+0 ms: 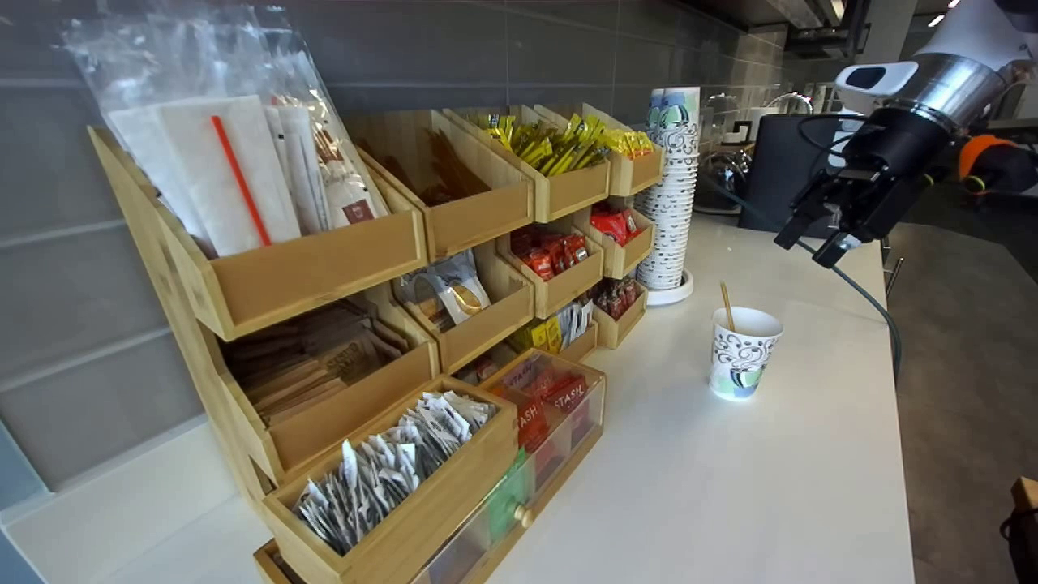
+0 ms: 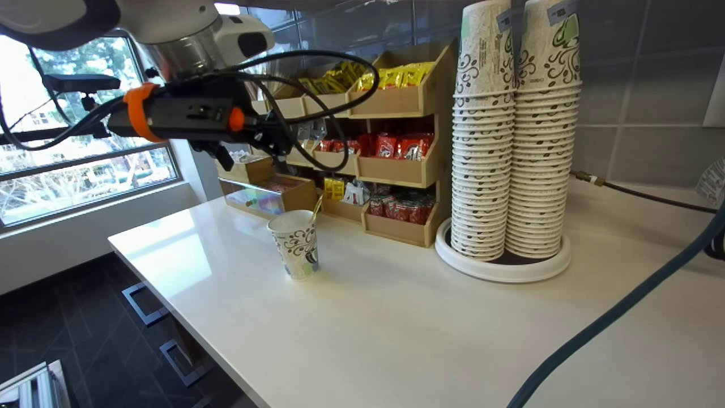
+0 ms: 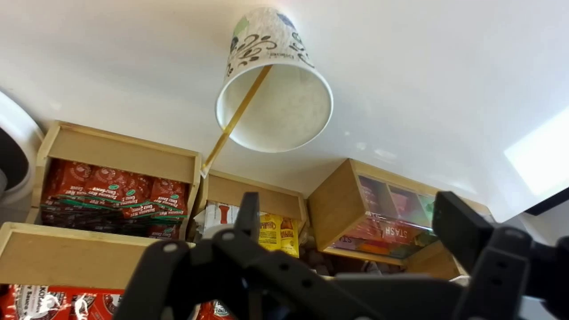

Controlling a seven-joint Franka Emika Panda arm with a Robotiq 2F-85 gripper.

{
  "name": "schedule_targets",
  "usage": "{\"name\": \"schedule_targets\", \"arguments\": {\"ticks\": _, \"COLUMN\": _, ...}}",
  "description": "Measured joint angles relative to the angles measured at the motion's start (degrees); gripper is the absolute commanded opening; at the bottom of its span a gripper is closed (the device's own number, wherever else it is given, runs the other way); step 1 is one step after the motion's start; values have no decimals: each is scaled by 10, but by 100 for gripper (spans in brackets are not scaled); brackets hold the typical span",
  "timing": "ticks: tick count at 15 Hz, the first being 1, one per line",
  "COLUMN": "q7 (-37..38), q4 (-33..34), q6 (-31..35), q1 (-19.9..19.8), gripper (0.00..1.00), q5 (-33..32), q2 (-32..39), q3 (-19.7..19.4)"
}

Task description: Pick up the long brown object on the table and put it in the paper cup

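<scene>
The long brown object (image 1: 727, 306), a thin wooden stick, stands tilted inside the paper cup (image 1: 742, 361) with its upper end above the rim. The white cup with a dark swirl pattern is upright on the white table (image 1: 705, 495). The stick (image 2: 317, 208) and cup (image 2: 298, 249) also show in an exterior view. In the wrist view the stick (image 3: 240, 111) leans over the rim of the cup (image 3: 266, 42); its lower end is inside. My gripper (image 1: 807, 248) is above and apart from the cup. In the wrist view its fingers (image 3: 346, 200) are spread, with nothing between them.
A tiered wooden condiment rack (image 1: 478, 215) stands along the wall, with a clear-fronted tea drawer (image 1: 559, 414) at its front. Stacks of cups (image 2: 510, 170) stand in a white round holder (image 2: 504, 272). A dark hose (image 2: 623, 317) crosses above the counter.
</scene>
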Motion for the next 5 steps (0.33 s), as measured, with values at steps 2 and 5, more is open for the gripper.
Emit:
{"name": "schedule_targets", "arguments": {"ticks": 2, "q7": 12, "q4": -4, "q6": 0, "q1": 4, "gripper": 100, "q5": -12, "q2": -10, "q3": -3}}
{"name": "schedule_targets", "arguments": {"ticks": 5, "q7": 14, "q4": -9, "q6": 0, "q1": 4, "gripper": 100, "q5": -13, "q2": -15, "q3": -4}}
